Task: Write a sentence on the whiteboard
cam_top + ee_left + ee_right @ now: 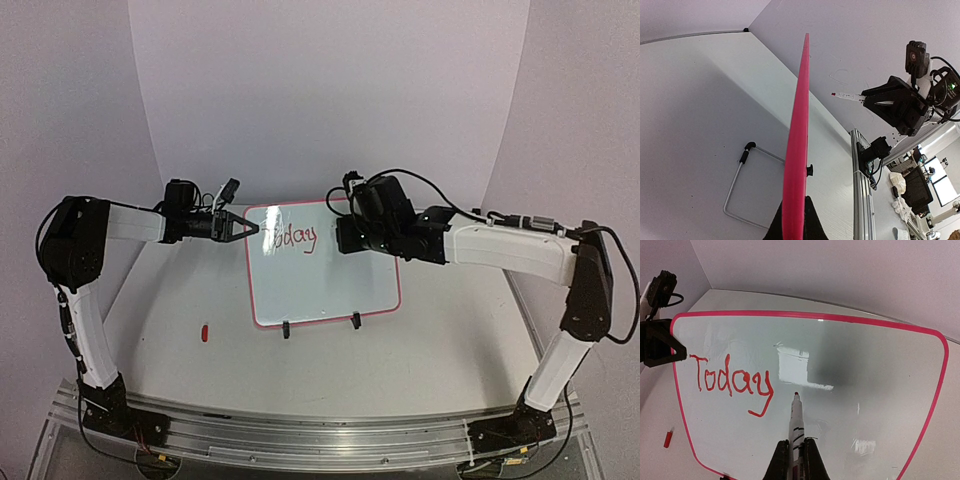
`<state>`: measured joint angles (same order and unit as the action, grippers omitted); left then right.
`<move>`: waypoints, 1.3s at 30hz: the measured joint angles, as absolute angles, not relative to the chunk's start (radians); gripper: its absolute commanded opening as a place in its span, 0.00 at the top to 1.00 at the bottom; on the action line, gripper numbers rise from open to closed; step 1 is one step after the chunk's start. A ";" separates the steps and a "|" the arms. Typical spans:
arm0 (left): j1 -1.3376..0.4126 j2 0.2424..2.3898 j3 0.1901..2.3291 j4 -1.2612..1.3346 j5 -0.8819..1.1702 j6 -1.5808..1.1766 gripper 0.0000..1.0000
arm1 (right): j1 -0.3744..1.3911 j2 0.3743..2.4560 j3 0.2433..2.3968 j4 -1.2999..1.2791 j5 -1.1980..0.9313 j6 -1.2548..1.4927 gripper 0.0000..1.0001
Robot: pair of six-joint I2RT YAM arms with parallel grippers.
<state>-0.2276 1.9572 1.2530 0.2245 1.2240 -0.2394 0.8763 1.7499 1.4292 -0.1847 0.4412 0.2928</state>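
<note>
**One word down, pen clear of the board**

The whiteboard [330,285] stands propped on its two black clip feet [286,329] in the middle of the worktop [180,300], between the two arms and facing the front of the table. It is a small glossy white panel with rounded corners and a thin red-pink frame. The shine throws back a bright patch of light just right of the writing.

Of the sentence [732,382] only "Today" is there, in loose red handwriting high on the left of the board. The rest of the surface is bare, so by my reading the task is in its early part, in the gap between the first word and the second.

The left gripper [245,228] has its jaws pressed together on the board's left edge near the top corner, steadying it. The right gripper [796,450] pinches a red-tipped marker [795,422], whose point aims just right of the tail of the "y". In the left wrist view the tip stands apart from the board's face.

The next move likely calls for bringing the tip onto the surface a word-space right of "Today" — gently, since a hard push could tip the board despite the left hold. A small red cap [204,332] lies on the worktop, left of the board.
</note>
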 measured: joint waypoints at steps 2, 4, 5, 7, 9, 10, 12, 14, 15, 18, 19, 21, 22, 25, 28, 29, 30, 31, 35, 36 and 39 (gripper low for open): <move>-0.228 1.957 1.253 0.225 1.224 -0.239 1.00 | 0.873 1.768 1.448 -0.176 0.434 0.293 1.00; -0.228 1.957 1.253 0.225 1.224 -0.239 1.00 | 0.868 1.782 1.460 -0.171 0.428 0.293 1.00; -0.228 1.957 1.253 0.225 1.224 -0.239 1.00 | 0.866 1.787 1.462 -0.170 0.425 0.293 1.00; -0.228 1.957 1.253 0.225 1.224 -0.239 1.00 | 0.862 1.793 1.463 -0.169 0.419 0.293 1.00; -0.228 1.957 1.253 0.225 1.224 -0.239 1.00 | 0.859 1.798 1.464 -0.168 0.416 0.293 1.00; -0.228 1.957 1.253 0.225 1.224 -0.239 1.00 | 0.858 1.799 1.464 -0.166 0.414 0.293 1.00; -0.228 1.957 1.253 0.225 1.224 -0.239 1.00 | 0.856 1.801 1.464 -0.165 0.414 0.293 1.00; -0.228 1.957 1.253 0.225 1.224 -0.239 1.00 | 0.851 1.801 1.464 -0.163 0.411 0.297 1.00; -0.228 1.957 1.253 0.225 1.225 -0.239 1.00 | 0.850 1.802 1.465 -0.160 0.409 0.298 1.00; -0.228 1.957 1.253 0.225 1.225 -0.239 1.00 | 0.844 1.814 1.476 -0.150 0.400 0.304 1.00; -0.228 1.957 1.253 0.225 1.225 -0.239 1.00 | 0.841 1.821 1.482 -0.146 0.396 0.305 1.00; -0.228 1.957 1.253 0.225 1.225 -0.239 1.00 | 0.837 1.835 1.491 -0.138 0.389 0.310 1.00; -0.228 1.957 1.253 0.225 1.225 -0.239 1.00 | 0.836 1.842 1.493 -0.136 0.386 0.313 1.00; -0.228 1.957 1.253 0.225 1.225 -0.239 1.00 | 0.832 1.853 1.494 -0.133 0.380 0.316 1.00; -0.228 1.957 1.253 0.225 1.225 -0.239 1.00 | 0.829 1.857 1.494 -0.130 0.378 0.320 1.00; -0.228 1.957 1.253 0.225 1.225 -0.239 1.00 | 0.828 1.857 1.494 -0.129 0.377 0.320 1.00; -0.228 1.957 1.253 0.225 1.225 -0.239 1.00 | 0.827 1.857 1.494 -0.129 0.377 0.321 1.00; -0.228 1.957 1.253 0.225 1.225 -0.239 1.00 | 0.826 1.857 1.494 -0.129 0.377 0.323 1.00; -0.228 1.957 1.253 0.224 1.225 -0.239 1.00 | 0.824 1.857 1.494 -0.129 0.375 0.332 1.00; -0.228 1.957 1.253 0.224 1.225 -0.239 1.00 | 0.823 1.857 1.494 -0.129 0.374 0.334 1.00; -0.228 1.958 1.253 0.224 1.225 -0.239 1.00 | 0.823 1.857 1.494 -0.131 0.376 0.338 1.00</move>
